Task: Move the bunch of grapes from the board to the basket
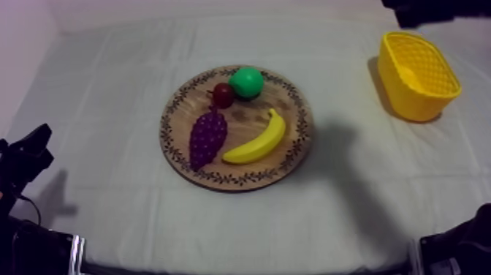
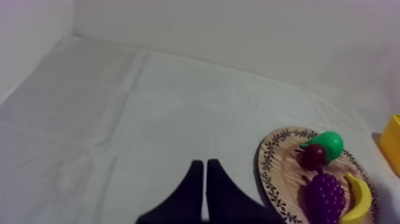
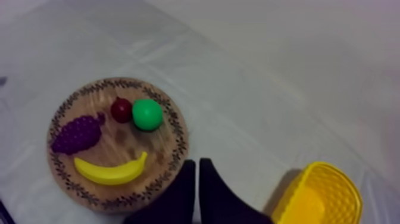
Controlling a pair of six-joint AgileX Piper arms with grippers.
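Round wooden board [image 1: 241, 178], mid-table [image 1: 109, 88]: carries bunch of grapes [image 1: 207, 137] lying flat toward its left side, banana [image 1: 258, 141] just beside it, pear [image 1: 247, 82] and small red fruit [image 1: 223, 95] touching near the far rim. Yellow basket [image 1: 409, 99]: far right, well apart from board. Left gripper [image 2: 205, 164]: fingers pressed together, beside the board. Right gripper [image 3: 197, 164]: fingers pressed together, between board and basket

counter with a board and a basket on it

the counter [image 1: 109, 110] is covered by a grey-white cloth [image 1: 351, 212] with faint creases. a round wooden board [image 1: 235, 183] with a patterned rim lies flat near the middle. a yellow basket [image 1: 406, 95] stands upright toward the far right corner, mouth up, well apart from the board.
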